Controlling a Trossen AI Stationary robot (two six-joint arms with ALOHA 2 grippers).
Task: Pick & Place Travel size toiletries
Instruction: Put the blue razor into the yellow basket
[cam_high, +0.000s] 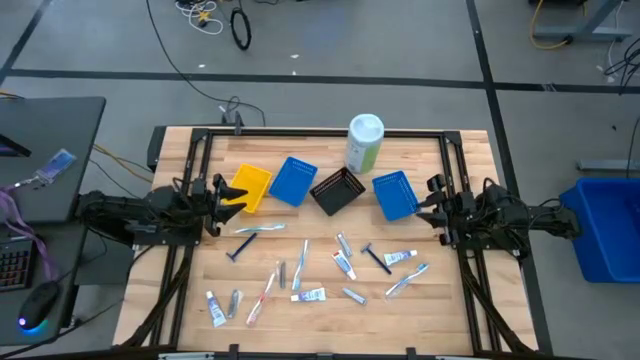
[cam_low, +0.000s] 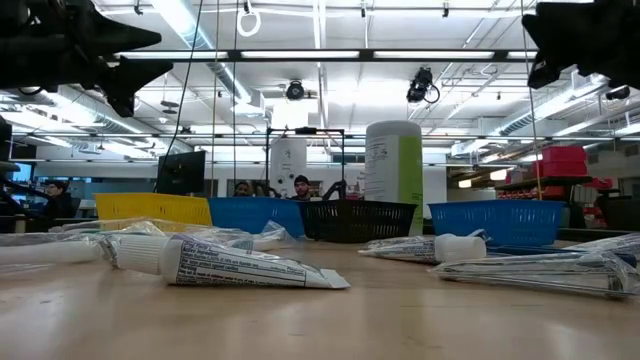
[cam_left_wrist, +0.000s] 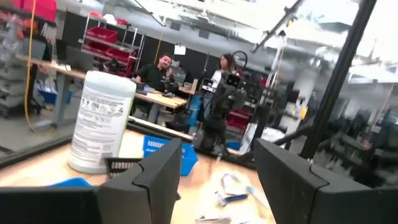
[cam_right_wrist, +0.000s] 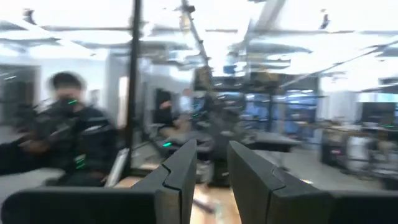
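Scattered toiletries (cam_high: 312, 270) — both end effectors seemingly empty.

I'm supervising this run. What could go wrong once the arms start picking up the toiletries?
The toiletries lie spread out, yet a tool might nudge or pinch a neighbour too. The flat toothpaste tube gives little to grip and may slip. The tall canister beside the black tray could be tipped.

Four trays (cam_high: 294, 181), one canister (cam_high: 364, 142), two claws (cam_high: 222, 198), perhaps fourteen toiletries (cam_high: 309, 295).
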